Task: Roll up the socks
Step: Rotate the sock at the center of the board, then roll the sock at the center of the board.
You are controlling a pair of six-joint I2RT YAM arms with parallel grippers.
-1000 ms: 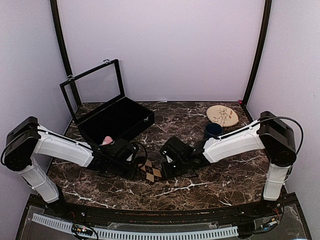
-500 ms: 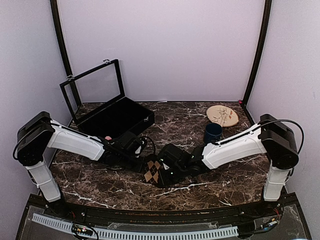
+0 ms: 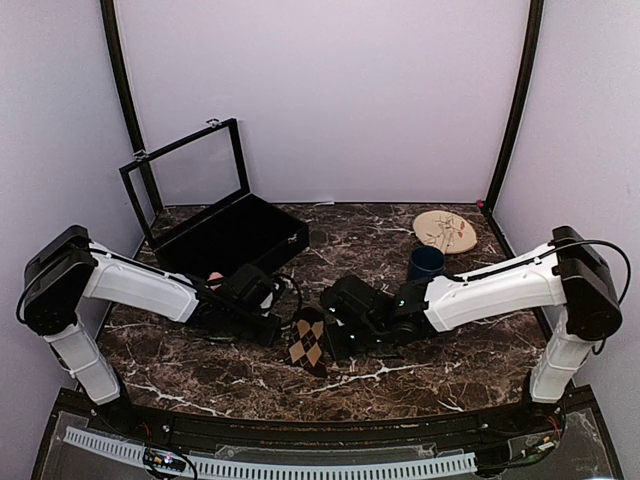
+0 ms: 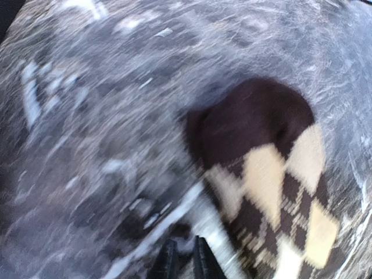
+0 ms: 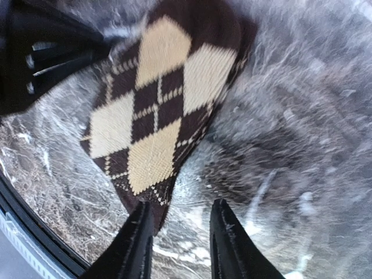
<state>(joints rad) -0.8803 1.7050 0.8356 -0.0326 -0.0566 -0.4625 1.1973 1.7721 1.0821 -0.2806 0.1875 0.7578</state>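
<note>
The black sock with tan argyle diamonds (image 3: 308, 342) lies flat on the marble between both grippers; it also fills the left wrist view's right side (image 4: 267, 180) and the right wrist view's upper middle (image 5: 157, 110). My left gripper (image 3: 278, 328) hovers just left of it, its tips (image 4: 185, 263) parted by a thin slit with only table between them. My right gripper (image 3: 335, 338) stands open at the sock's right; in its own view (image 5: 181, 238) one finger (image 5: 138, 241) overlaps the sock's pointed end. A speck of the pink sock (image 3: 213, 276) shows behind the left arm.
A black case with its lid raised (image 3: 230, 240) stands at the back left. A dark blue mug (image 3: 425, 262) and a round tan plate (image 3: 445, 231) sit at the back right. The table's front edge (image 5: 35, 232) runs close below the sock.
The right gripper's jaws have spread wider and the left ones have parted slightly. The argyle sock, bunched between them before, now lies stretched out flat.
</note>
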